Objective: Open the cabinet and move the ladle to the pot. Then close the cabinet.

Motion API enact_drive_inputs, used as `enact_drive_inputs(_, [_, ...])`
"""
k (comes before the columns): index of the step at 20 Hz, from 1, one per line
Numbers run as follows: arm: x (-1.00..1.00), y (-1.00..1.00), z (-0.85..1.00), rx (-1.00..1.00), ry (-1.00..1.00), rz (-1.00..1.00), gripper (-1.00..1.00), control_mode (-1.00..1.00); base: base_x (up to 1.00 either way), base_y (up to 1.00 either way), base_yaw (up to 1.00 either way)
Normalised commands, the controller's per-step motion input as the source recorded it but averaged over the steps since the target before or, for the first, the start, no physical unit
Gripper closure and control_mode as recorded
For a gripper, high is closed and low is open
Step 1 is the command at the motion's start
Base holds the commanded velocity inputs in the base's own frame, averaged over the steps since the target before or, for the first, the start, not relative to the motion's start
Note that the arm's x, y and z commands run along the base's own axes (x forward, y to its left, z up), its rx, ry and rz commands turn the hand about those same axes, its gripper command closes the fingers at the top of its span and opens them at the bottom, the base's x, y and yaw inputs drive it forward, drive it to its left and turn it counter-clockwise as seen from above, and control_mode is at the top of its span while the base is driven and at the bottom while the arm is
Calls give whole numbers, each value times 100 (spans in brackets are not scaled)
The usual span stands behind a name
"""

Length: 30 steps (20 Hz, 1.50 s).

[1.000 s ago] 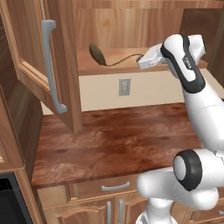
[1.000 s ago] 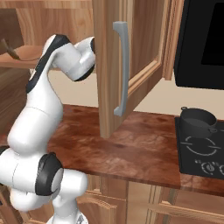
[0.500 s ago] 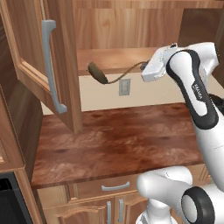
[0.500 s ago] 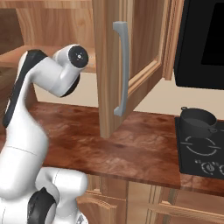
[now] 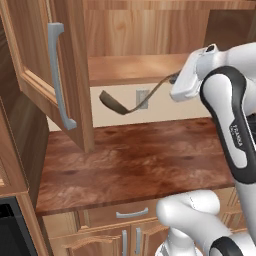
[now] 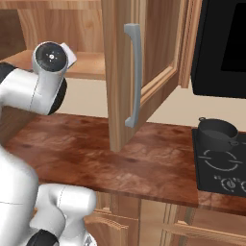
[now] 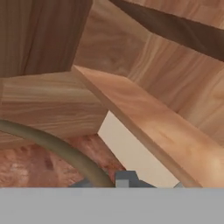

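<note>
The cabinet (image 5: 135, 35) stands open, its left door (image 5: 35, 60) swung out to the left and its right door (image 6: 120, 72) swung out in the right base view. My gripper (image 5: 175, 80) is shut on the end of the ladle's handle, just in front of the shelf edge. The dark ladle (image 5: 131, 101) hangs out to the left, bowl lowest, below the shelf and above the counter. In the hand view its curved handle (image 7: 57, 146) runs down to my fingertips. The black pot (image 6: 217, 133) sits on the stove's back left burner, far right of the arm.
A wooden counter (image 5: 135, 160) lies under the cabinet, with a wall outlet (image 5: 142, 97) behind the ladle. The open right door hangs between the arm and the stove (image 6: 221, 166). A black microwave (image 6: 223, 48) hangs above the stove. Drawers (image 5: 130, 214) run below the counter.
The ladle has come off the shelf and out of the cabinet, sinking below the shelf edge. The arm has drawn back toward the base with it.
</note>
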Motion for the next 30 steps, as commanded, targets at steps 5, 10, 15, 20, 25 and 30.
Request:
enact_drive_inputs(5, [-69, -7, 0, -21, 0, -7, 100, -100, 0, 0, 0])
enact_drive_inputs(10, [-57, -32, 0, -26, 0, -6, 100, -100, 0, 0, 0])
enact_drive_inputs(15, [-48, -37, 0, -27, -3, -5, 100, -100, 0, 0, 0])
enact_drive_inputs(20, [-55, -20, -9, -22, -3, -3, 100, -100, 0, 0, 0])
enact_drive_inputs(25, [-42, -1, -23, -18, -3, -2, 100, -100, 0, 0, 0])
enact_drive_inputs(30, [-15, 0, -30, -8, 0, 0, 100, -100, 0, 0, 0])
